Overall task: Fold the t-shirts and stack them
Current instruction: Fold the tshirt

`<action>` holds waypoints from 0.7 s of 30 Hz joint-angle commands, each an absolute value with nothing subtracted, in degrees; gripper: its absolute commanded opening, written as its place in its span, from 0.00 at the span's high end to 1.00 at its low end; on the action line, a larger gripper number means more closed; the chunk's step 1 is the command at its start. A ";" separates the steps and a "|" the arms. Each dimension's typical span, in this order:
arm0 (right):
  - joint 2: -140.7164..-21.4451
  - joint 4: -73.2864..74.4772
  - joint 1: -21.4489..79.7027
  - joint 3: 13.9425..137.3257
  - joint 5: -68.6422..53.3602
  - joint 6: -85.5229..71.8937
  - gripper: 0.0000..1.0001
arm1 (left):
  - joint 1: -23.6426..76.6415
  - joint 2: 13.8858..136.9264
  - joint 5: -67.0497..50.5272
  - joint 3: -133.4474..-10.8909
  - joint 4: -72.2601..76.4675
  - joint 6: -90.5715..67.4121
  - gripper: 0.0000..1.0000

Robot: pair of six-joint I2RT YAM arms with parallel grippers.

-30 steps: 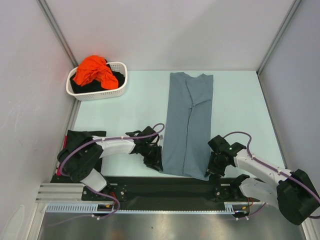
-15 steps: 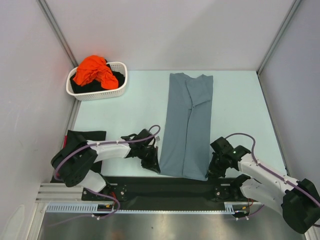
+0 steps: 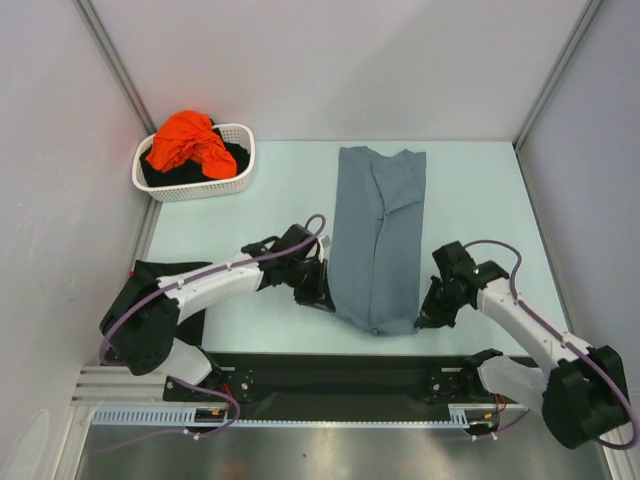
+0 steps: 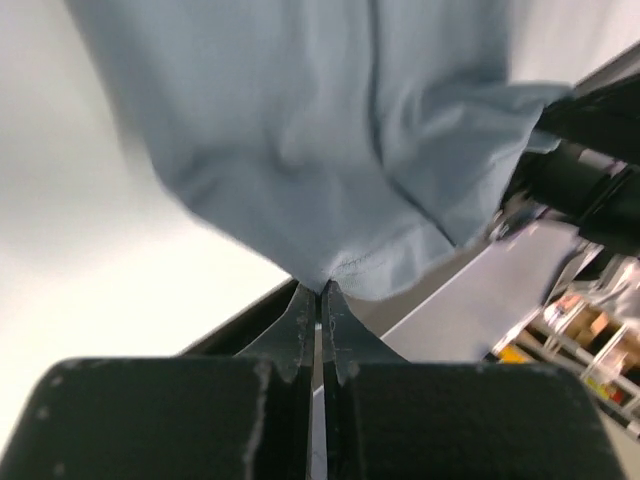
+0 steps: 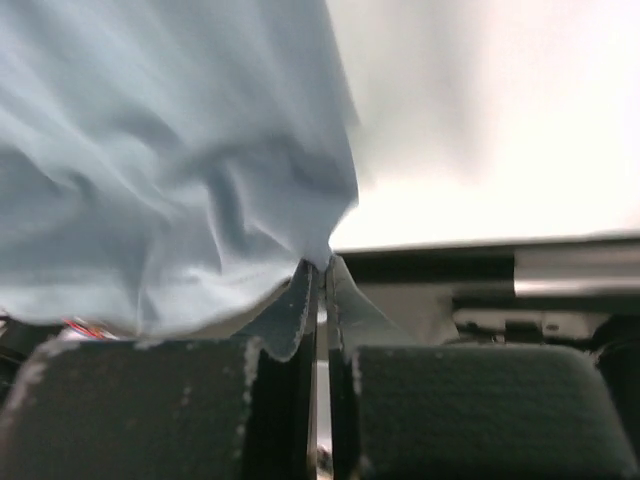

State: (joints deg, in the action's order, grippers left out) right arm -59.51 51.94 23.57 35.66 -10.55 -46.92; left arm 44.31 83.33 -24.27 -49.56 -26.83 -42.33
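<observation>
On table (image 3: 250, 230): grey shirt (image 3: 378, 235) folded long, near hem bunched. left gripper (image 3: 318, 296) and right gripper (image 3: 428, 316) clenched on near corners; wrist views blurred, cloth cropped. orange shirt (image 3: 185, 140) mostly hides black cloth (image 3: 237, 157) in basket (image 3: 215, 190).

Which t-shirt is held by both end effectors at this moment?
The grey-blue t-shirt: the left end effector and right end effector pinch its near corners. The orange t-shirt and black t-shirt lie in the basket.

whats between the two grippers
The near hem of the grey-blue t-shirt spans the gap: the left gripper and right gripper each pinch one corner of it. The top external view shows this.
</observation>
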 commanded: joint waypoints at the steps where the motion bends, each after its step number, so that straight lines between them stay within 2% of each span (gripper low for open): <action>1: -66.41 51.51 14.63 43.13 -12.38 -35.62 1.00 | 40.53 88.65 -24.69 -58.15 -28.56 -41.31 1.00; 7: -82.86 49.22 5.64 58.78 -15.03 -24.09 1.00 | 33.06 100.78 -27.33 -71.35 -27.78 -43.50 1.00; 12: -97.63 48.78 3.34 71.95 -17.04 -20.04 1.00 | 29.45 110.90 -28.92 -86.88 -30.58 -41.58 1.00; 21: -109.50 48.96 1.85 84.81 -19.51 -18.72 1.00 | 23.83 119.43 -32.52 -94.48 -28.83 -41.83 1.00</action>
